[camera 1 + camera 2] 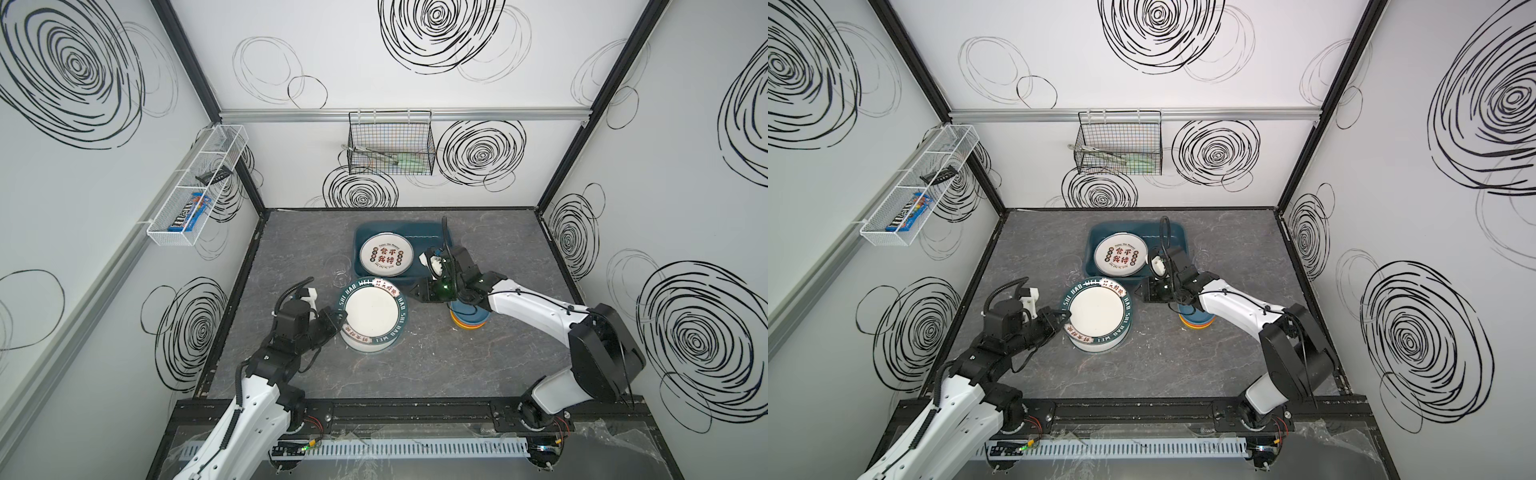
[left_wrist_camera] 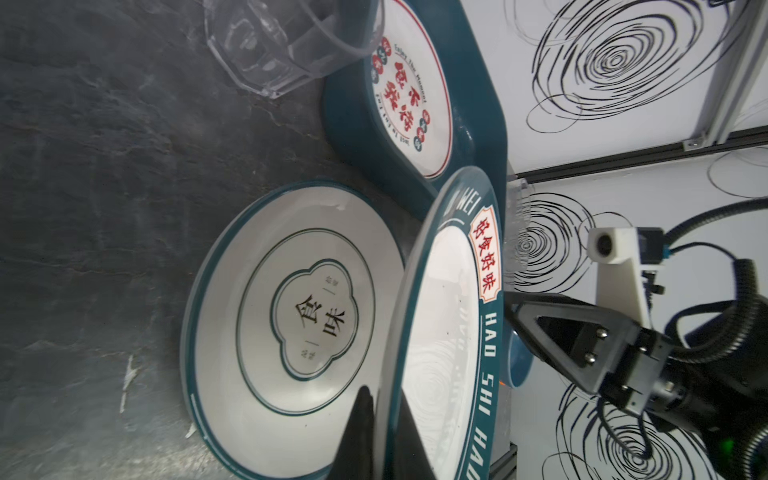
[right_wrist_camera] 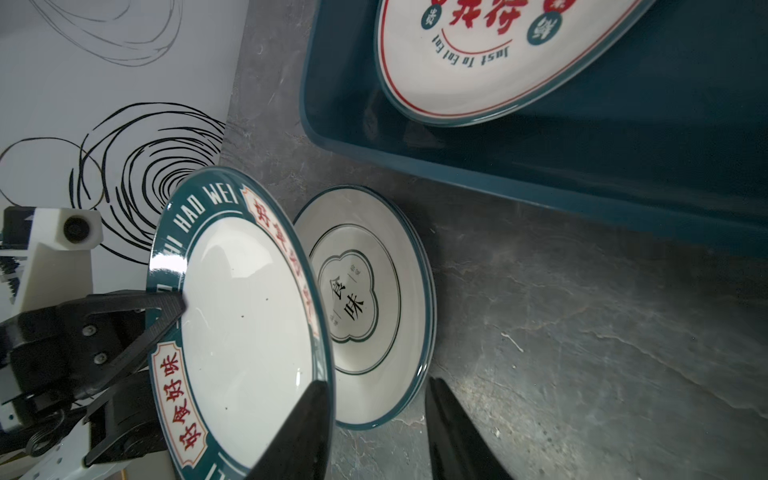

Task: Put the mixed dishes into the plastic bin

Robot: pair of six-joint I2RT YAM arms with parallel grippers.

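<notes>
The wide-rimmed plate (image 1: 372,309) hangs tilted just in front of the plastic bin (image 3: 540,166), over a stack of plates (image 2: 291,324) that lies flat beside the bin's near wall. The left end effector (image 1: 337,316) pinches its rim on the left side, so the bin lies off to the side of the line from that grip across the plate. The plate is round and has no long axis; the bin's long side runs across the path.

The right end effector (image 3: 374,388) stands at the plate's right rim with its jaws parted and gripping nothing, one finger just beside the rim. That arm is the nearer to the bin.

A lettered plate (image 1: 386,254) already lies in the bin's left half. A clear cup (image 1: 338,270) stands against the bin's left wall, and stacked coloured bowls (image 1: 469,322) sit in front of its right corner, under the right arm.

The worktop (image 1: 415,365) is dark, veined and flat. On the wall behind the bin hangs a wire basket (image 1: 390,145).
</notes>
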